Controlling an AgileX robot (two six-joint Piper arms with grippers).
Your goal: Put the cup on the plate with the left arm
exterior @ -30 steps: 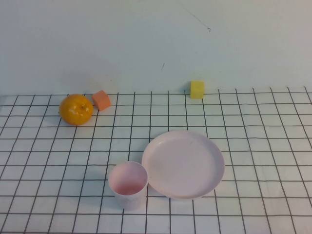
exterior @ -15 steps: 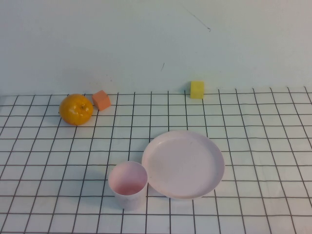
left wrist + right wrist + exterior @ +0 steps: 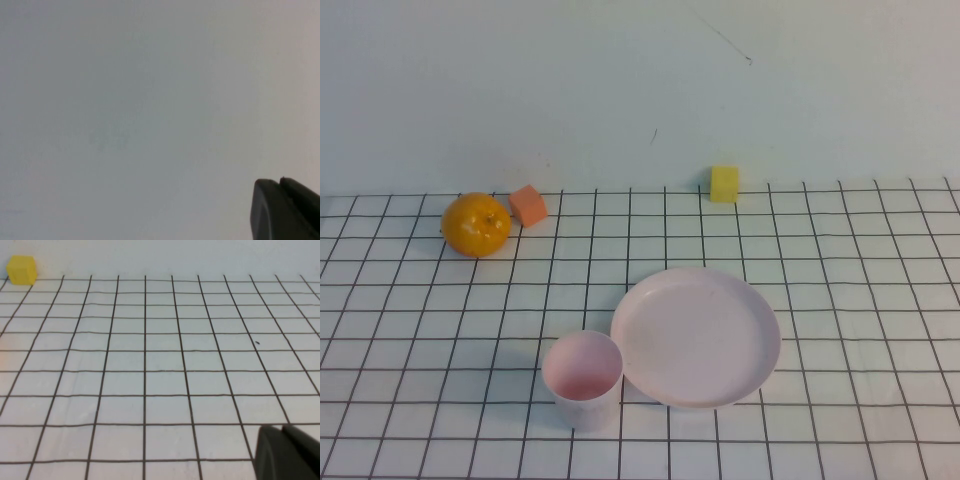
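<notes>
The cup (image 3: 582, 378) stands upright at the near edge of the gridded desk (image 3: 410, 330), nearest of all the things in the high view. It is just beside the plate (image 3: 697, 336), at the plate's near left side, their rims close together but the cup clearly off the plate. The plate holds nothing. Beyond the plate to the far left sit an orange (image 3: 476, 224) and, touching or almost touching it, an orange block (image 3: 528, 205); a yellow block (image 3: 724, 184) rests behind the plate by the wall.

Neither arm appears in the high view. The left gripper (image 3: 282, 210) shows only as a dark corner facing blank wall, well away from the cup; the right gripper (image 3: 285, 452) hangs over bare grid far to the right of the plate. Both pairs of jaws are clenched, on nothing.

By my reading the task has not begun: reaching, gripping, lifting and setting down all remain.
</notes>
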